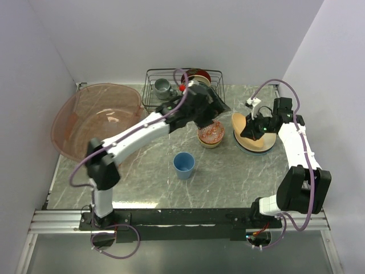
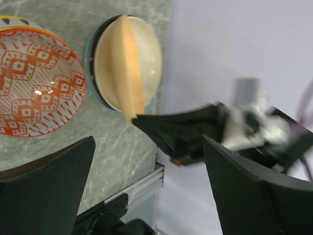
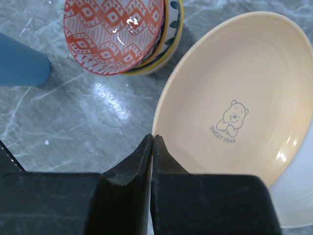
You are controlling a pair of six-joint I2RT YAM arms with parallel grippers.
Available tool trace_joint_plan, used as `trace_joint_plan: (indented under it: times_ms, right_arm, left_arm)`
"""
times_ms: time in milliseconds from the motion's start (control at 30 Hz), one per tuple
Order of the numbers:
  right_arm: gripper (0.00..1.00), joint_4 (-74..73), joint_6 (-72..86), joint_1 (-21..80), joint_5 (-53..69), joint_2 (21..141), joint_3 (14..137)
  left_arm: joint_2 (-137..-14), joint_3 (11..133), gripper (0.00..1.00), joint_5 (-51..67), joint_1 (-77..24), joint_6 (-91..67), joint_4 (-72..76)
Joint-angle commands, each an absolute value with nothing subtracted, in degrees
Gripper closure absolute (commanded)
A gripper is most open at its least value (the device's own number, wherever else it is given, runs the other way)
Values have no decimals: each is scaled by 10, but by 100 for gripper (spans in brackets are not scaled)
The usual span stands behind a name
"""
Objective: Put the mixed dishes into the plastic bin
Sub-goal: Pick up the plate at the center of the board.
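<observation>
My right gripper [image 3: 153, 139] is shut on the near rim of the orange-yellow plate [image 3: 234, 93], which carries a small bear drawing. The plate [image 1: 242, 128] is tilted up on edge over a white plate [image 1: 263, 147] at the right of the table. My left gripper [image 2: 149, 147] is open and holds nothing. It hangs [image 1: 217, 111] above the red-patterned bowl [image 1: 210, 134], which is stacked in another bowl. A light-blue cup [image 1: 183, 165] stands alone at the table's middle front. The plastic bin [image 1: 63, 117] sits at the far left.
A black wire rack [image 1: 154, 91] with a grey mug [image 1: 163, 85] and upright dark plates stands at the back, just behind my left wrist. The right wall is close behind the plates. The table's metal rail [image 2: 142, 188] runs along the near edge.
</observation>
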State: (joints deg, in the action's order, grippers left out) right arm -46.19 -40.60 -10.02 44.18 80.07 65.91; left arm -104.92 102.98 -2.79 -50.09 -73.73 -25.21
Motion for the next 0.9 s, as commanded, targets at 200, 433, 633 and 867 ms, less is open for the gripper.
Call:
trace_joint_plan:
  times_ms: [200,433,633,867]
  right_arm:
    - [100,-463,-434,-110,491,776,655]
    - [100,-472,-444,-112,510,764,650]
    - [100,-487,-450,-113,528,743,651]
    - [100,-525,-466,-113,543,723,661]
  left_arm:
    - [-1244,1248,1,-35,-518,-786,-389]
    - [-1272,1249,1,-19,-519,-800,-357]
    - [-1288,1257,3,-7,-522,-802,-342]
    - [-1288,1249,10,-4,-526,-803,-324]
